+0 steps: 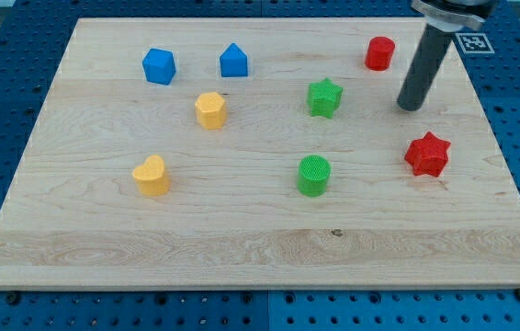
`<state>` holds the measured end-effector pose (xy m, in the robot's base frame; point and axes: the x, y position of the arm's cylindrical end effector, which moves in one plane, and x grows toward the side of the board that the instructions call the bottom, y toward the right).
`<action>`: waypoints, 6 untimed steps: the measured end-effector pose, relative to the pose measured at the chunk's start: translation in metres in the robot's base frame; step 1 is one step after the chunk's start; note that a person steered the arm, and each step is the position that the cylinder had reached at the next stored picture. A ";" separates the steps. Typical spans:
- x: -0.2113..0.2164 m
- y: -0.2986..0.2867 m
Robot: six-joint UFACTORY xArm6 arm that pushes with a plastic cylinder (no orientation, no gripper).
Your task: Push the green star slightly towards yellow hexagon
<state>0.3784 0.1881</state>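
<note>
The green star (pixel 325 97) sits on the wooden board (pixel 260 248), right of centre near the view's top. The yellow hexagon (pixel 210 109) lies to its left, a little lower. My tip (pixel 411 106) rests on the board to the right of the green star, well apart from it, with a gap of about one and a half block widths. It touches no block.
A red cylinder (pixel 379 52) is above and left of the tip, a red star (pixel 427 154) below it. A green cylinder (pixel 314 175) lies below the green star. A blue cube (pixel 159 65), a blue house-shaped block (pixel 233 61) and a yellow heart (pixel 152 176) are at the left.
</note>
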 end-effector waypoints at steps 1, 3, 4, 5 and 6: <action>0.000 -0.041; 0.000 -0.129; -0.009 -0.130; -0.045 -0.140; -0.046 -0.168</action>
